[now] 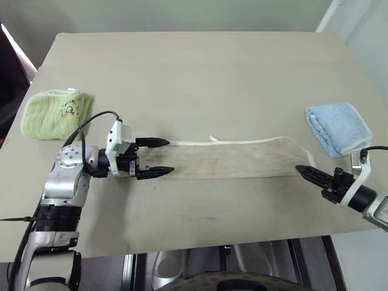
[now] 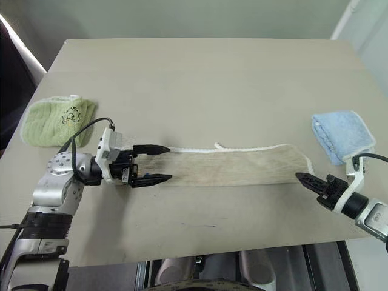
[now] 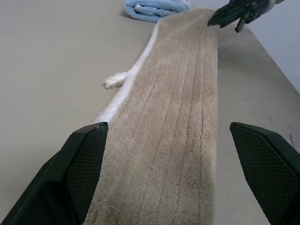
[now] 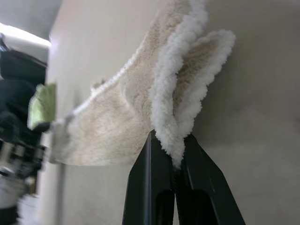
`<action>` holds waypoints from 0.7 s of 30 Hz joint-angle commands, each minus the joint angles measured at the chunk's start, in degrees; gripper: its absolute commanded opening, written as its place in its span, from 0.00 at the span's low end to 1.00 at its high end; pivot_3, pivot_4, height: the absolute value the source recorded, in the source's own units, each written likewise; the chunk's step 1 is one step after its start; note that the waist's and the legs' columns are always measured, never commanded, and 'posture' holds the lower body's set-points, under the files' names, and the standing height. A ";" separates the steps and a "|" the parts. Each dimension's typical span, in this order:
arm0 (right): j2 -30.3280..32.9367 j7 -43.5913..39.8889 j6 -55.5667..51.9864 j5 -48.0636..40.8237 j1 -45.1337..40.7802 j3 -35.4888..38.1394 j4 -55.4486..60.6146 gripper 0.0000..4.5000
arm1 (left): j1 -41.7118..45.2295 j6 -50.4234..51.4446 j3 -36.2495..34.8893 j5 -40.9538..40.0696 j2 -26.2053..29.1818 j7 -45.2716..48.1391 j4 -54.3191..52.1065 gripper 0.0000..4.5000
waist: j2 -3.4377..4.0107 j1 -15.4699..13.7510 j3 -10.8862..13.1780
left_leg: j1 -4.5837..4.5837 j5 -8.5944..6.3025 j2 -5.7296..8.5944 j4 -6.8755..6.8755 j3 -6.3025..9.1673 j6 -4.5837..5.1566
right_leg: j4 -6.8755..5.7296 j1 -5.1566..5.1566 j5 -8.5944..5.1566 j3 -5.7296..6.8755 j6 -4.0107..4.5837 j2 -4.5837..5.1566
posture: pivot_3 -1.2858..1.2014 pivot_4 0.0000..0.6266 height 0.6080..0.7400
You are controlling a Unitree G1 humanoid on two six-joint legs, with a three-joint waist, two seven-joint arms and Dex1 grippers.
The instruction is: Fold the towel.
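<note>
Towel [image 1: 233,159] lies as 1 long folded strip across the near counter [image 1: 194,73]; right end effector [image 4: 174,161] is clamped on its right end, left end effector [image 1: 153,157] spread apart at its left end. Crosswise folds remain.

Beige towel [image 1: 233,160]: thick terry cloth, matt, ribbed pile, fluffy white corded edging. Green cloth [image 1: 56,113] near left edge of surface and blue cloth [image 1: 336,127] near right edge: soft looped terry, matt. Surface [image 1: 200,73]: smooth, matt, pale laminate look. Left claw [image 1: 153,158] fingers [image 3: 82,164]: black plastic, finely textured pads, on brushed silver metal wrist.
</note>
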State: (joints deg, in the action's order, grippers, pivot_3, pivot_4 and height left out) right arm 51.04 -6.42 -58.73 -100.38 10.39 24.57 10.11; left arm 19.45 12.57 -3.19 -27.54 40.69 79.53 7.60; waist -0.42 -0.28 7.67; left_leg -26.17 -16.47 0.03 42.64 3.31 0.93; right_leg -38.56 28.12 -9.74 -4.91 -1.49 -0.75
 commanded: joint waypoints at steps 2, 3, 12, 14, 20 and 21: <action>1.84 -6.65 -0.79 5.50 -1.89 1.03 5.23 0.01 | 1.52 0.43 -0.40 -0.63 0.11 -0.49 -2.12 1.00 | 0.02 0.03 0.01 | 0.00 0.00 -0.01 0.00 0.00 0.01 | 0.00 0.01 0.01 0.00 0.01 -0.01 | 0.52 0.24 0.72; 2.25 -8.16 -0.28 7.43 -2.11 1.46 7.53 0.01 | 1.78 0.57 -0.31 -0.57 0.11 -0.58 -2.30 1.00 | 0.02 0.03 0.01 | 0.01 0.00 -0.01 0.00 0.00 0.01 | 0.00 0.01 0.01 0.00 0.01 -0.01 | 0.52 0.24 0.72; 3.22 -11.88 1.51 13.54 -6.20 0.35 18.93 0.01 | 3.14 4.15 0.61 -1.17 -0.14 -2.43 -6.25 1.00 | 0.02 0.06 0.01 | 0.09 0.03 -0.01 0.00 -0.03 0.04 | 0.00 -0.08 0.03 0.02 0.03 -0.02 | 0.52 0.24 0.72; 2.81 -11.52 1.48 13.15 -7.70 -0.79 19.34 0.01 | 3.25 5.65 0.76 -1.48 0.02 -3.03 -7.87 1.00 | 0.02 0.07 0.01 | 0.09 0.03 -0.01 0.00 -0.03 0.05 | 0.00 -0.08 0.03 0.02 0.03 -0.01 | 0.52 0.24 0.72; 2.42 -13.07 0.78 16.49 -11.82 -7.99 22.35 0.01 | 4.86 9.15 1.59 -1.90 0.09 -4.84 -11.28 1.00 | 0.02 0.07 0.01 | 0.12 0.07 -0.02 0.01 -0.04 0.06 | -0.01 -0.09 0.06 0.03 0.04 -0.02 | 0.52 0.24 0.72; 2.21 -13.41 0.70 18.00 -12.75 -9.81 22.32 0.01 | 5.24 9.00 2.03 -1.36 0.14 -4.98 -11.59 1.00 | 0.02 0.07 0.01 | 0.13 0.09 -0.02 0.01 -0.04 0.06 | -0.01 -0.11 0.08 0.03 0.03 -0.02 | 0.52 0.24 0.72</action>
State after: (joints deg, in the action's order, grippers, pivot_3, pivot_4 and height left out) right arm 53.59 -18.40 -58.20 -84.06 -1.29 16.58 30.82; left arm 23.64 21.44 -1.33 -28.70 40.45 74.95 -1.78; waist -0.40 -0.22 7.68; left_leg -26.02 -16.36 0.02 42.65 3.27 1.00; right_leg -38.56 28.00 -9.63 -4.88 -1.47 -0.77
